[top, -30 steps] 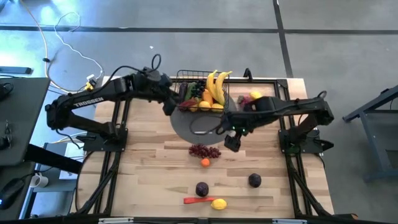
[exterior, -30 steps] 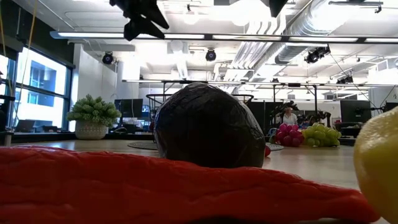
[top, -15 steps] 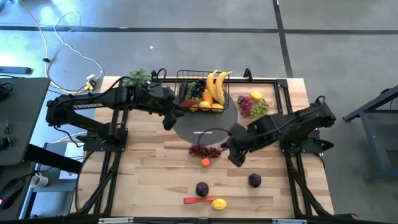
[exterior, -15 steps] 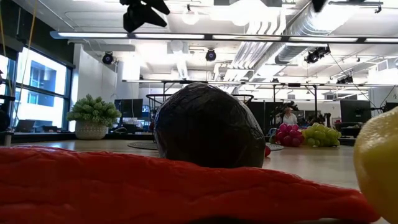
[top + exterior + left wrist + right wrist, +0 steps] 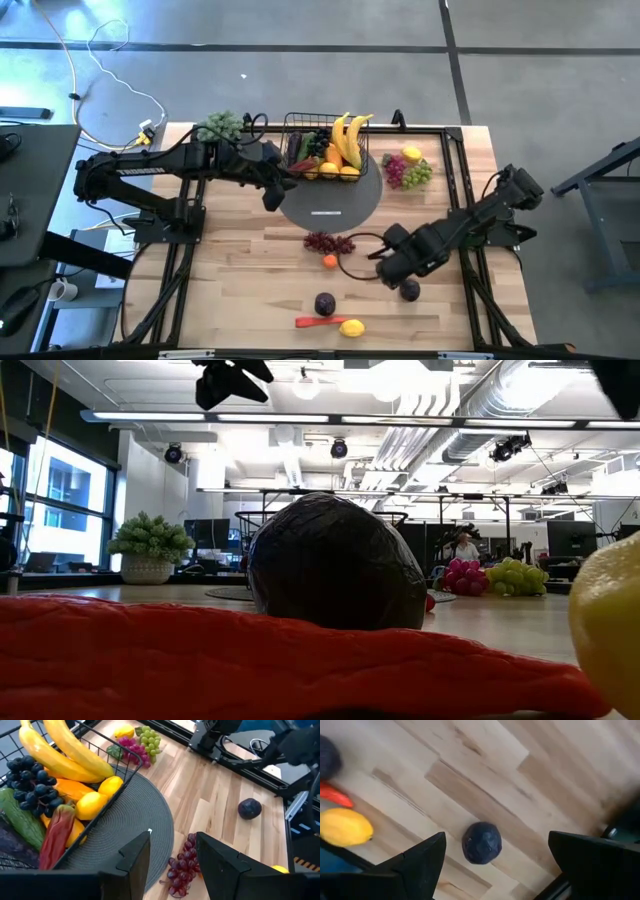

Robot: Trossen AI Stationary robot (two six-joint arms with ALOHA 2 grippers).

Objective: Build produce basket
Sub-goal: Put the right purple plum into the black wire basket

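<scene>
Leafy bunch [image 5: 220, 124]: pale green, at the bench's [image 5: 240, 290] far left corner, about ten o'clock from the bench centre.

Left hand [image 5: 272, 192]: hangs over the grey round mat [image 5: 330, 205], at eight o'clock from the basket. Fingers [image 5: 135, 857] stand partly apart, holding nothing.

Basket [image 5: 322, 152]: black wire mesh, on the mat's far edge, twelve o'clock from bench centre. Long axis runs left to right across the bench. Contents: bananas [image 5: 348, 138] standing on end, tips toward the far edge; dark grapes [image 5: 27, 782]; cucumber [image 5: 20, 820]; red chilli [image 5: 57, 832]; lemons [image 5: 97, 800]; an orange piece, kind unclear.

Red grapes [image 5: 328, 242]: loose on the bench just off the mat's near edge, bunch lying left to right. Small orange [image 5: 330, 262] just beside, at six o'clock from them.

Dark plum [image 5: 325, 303]: near edge of the bench. Red chilli [image 5: 315, 322] and lemon [image 5: 351, 327] lie close at five o'clock from it, chilli's long axis left to right, narrow tip toward the lemon.

Right hand [image 5: 388, 276]: low over the bench at four o'clock from centre, fingers [image 5: 420, 865] spread wide, empty. A second dark plum [image 5: 481, 842] sits on the bench between them, untouched.

Far right corner: lemon [image 5: 410, 154], red and green grapes [image 5: 408, 173], two o'clock from the mat.
</scene>
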